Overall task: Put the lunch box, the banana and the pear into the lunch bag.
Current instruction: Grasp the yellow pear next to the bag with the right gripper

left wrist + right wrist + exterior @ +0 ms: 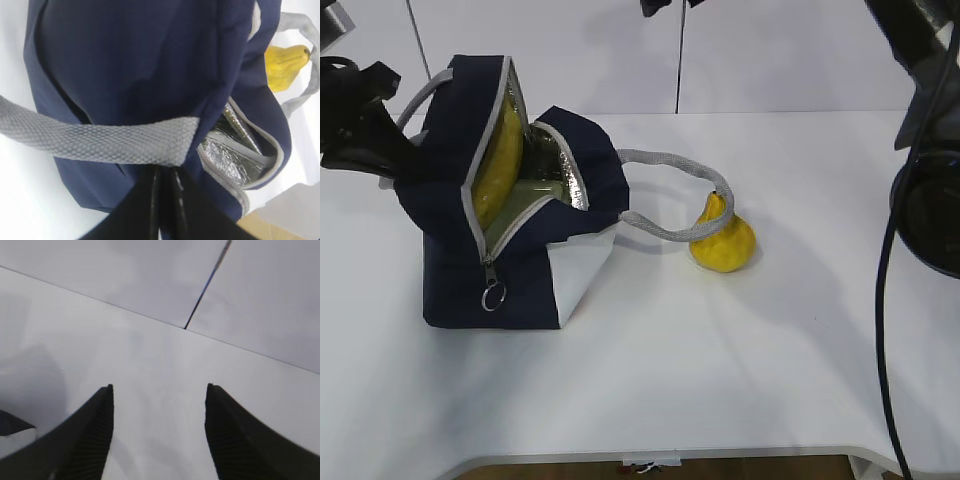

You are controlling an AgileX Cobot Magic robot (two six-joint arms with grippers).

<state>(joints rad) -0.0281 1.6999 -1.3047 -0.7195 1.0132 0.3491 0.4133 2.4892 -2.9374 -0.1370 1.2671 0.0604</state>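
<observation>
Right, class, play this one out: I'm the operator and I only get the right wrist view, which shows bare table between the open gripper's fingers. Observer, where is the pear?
Observer: The pear sits on the table to the right of the lunch bag, outside it.
Operator: Anything in the way of grabbing it?
Observer: Yes, the bag's handle loop lies against the pear's neck.
Operator: What is already packed?
Observer: The banana stands inside the open bag, with the lunch box and its pale green lid below it.
Operator: And the other arm?
Observer: The left gripper is shut on the bag's second handle.
</observation>
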